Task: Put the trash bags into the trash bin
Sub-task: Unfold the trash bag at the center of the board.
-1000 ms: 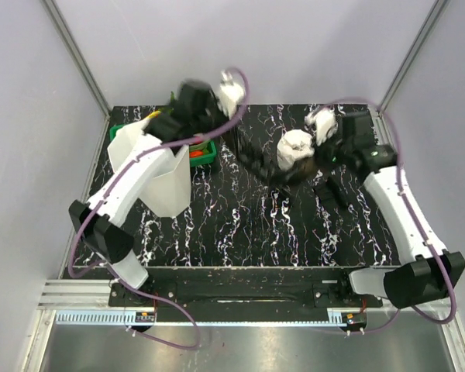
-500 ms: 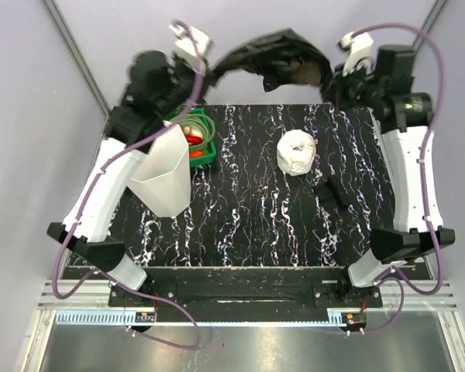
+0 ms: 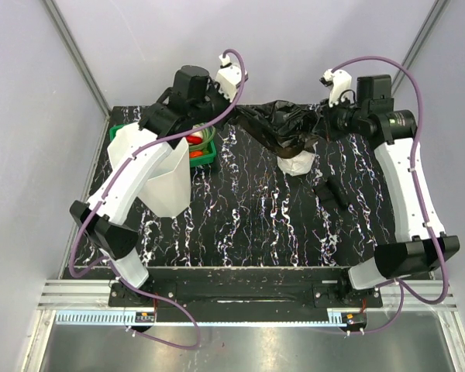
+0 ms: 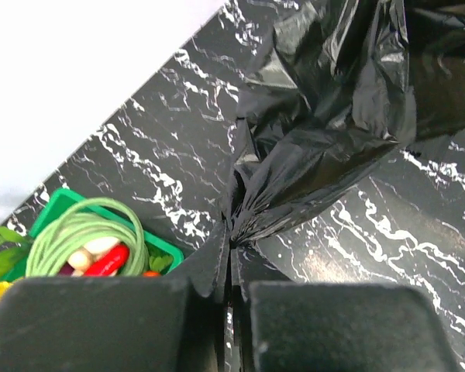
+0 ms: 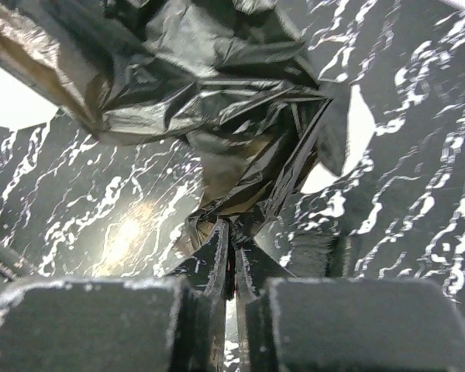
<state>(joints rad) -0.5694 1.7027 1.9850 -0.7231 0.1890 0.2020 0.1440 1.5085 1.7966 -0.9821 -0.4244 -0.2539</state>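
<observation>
Grippers 2: left gripper point(image 4: 231, 267) and right gripper point(image 5: 231, 260), each pinching black film | count: 1 trash bin point(image 3: 169, 194), 1 trash bag point(image 3: 283, 124), 1 green basket point(image 3: 208, 155), 1 white roll point(image 3: 297, 163) | trash bag stretched between both grippers, over white roll, well right of trash bin | green basket holds toy vegetables

Note trash bag point(image 4: 333, 116) cut off at top and right edges of left wrist view. See white roll point(image 3: 296, 163) half buried under it. Treat small black item point(image 3: 332, 192) as unidentifiable. Expect green basket point(image 3: 208, 157) partly masked by trash bin point(image 3: 169, 194).
</observation>
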